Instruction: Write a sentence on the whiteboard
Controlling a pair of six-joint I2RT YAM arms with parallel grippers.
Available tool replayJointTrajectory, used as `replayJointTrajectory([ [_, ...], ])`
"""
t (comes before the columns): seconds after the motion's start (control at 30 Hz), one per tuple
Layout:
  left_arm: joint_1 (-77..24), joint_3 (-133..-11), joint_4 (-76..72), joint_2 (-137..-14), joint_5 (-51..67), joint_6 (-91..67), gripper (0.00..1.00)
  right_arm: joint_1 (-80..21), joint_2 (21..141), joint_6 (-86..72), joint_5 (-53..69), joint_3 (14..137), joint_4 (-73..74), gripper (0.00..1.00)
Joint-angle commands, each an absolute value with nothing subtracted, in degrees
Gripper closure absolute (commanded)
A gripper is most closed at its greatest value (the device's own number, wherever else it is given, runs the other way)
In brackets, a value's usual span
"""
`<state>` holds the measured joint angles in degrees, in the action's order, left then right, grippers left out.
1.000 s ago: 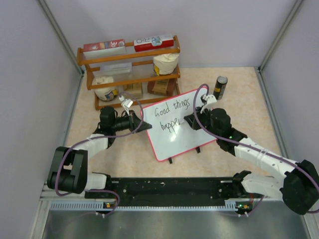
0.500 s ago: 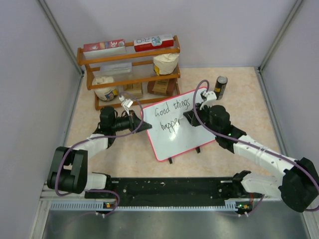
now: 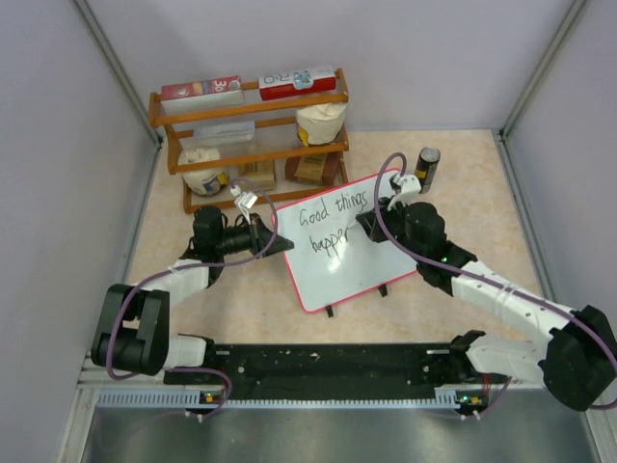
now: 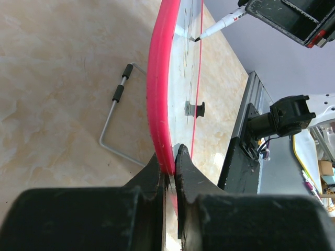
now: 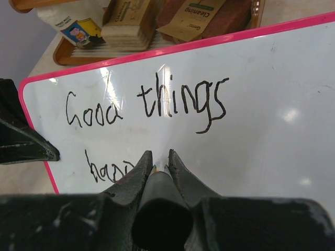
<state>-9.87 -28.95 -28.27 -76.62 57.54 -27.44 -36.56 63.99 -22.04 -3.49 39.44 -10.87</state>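
Note:
The whiteboard (image 3: pixel 352 241) with a red-pink frame stands tilted on the table, on two black clip feet. My left gripper (image 3: pixel 286 244) is shut on its left edge; in the left wrist view (image 4: pixel 168 157) the jaws pinch the red frame (image 4: pixel 158 94). The sentence (image 3: pixel 333 210) reads "Good things" with "happe" below it; in the right wrist view (image 5: pixel 146 102) the second line is partly hidden behind my fingers. My right gripper (image 3: pixel 368 231) is shut on a marker (image 5: pixel 159 201), its tip on the board's second line. The marker tip also shows in the left wrist view (image 4: pixel 217 27).
A wooden shelf (image 3: pixel 251 135) with boxes, bags and packets stands behind the board. A dark can (image 3: pixel 425 168) stands at the back right. A wire stand (image 4: pixel 118 123) lies on the table behind the board. Grey walls enclose the table.
My right gripper with the marker has shifted slightly up and right along the second line. The left gripper and the board have not moved.

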Motion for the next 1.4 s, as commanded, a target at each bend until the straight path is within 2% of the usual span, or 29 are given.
replayJointTrajectory([
  [0.0, -11.9, -25.8, -22.9, -77.7, 56.4, -13.8, 1.00, -35.9, 62.5, -20.2, -5.8, 38.8, -10.1, 1.00],
  [0.5, -11.9, -25.8, -22.9, -77.8, 56.3, -13.9, 1.00, -35.8, 61.0, -20.0, -3.6, 35.1, -9.5, 1.00],
  [0.9, -11.9, -25.9, -22.9, -77.8, 56.3, -13.9, 1.00, -35.9, 57.3, -20.4, -3.8, 37.4, -10.4, 1.00],
  [1.37, -11.9, -25.8, -22.9, -77.7, 56.3, -13.9, 1.00, -35.9, 62.7, -20.2, -6.2, 41.7, -11.0, 1.00],
])
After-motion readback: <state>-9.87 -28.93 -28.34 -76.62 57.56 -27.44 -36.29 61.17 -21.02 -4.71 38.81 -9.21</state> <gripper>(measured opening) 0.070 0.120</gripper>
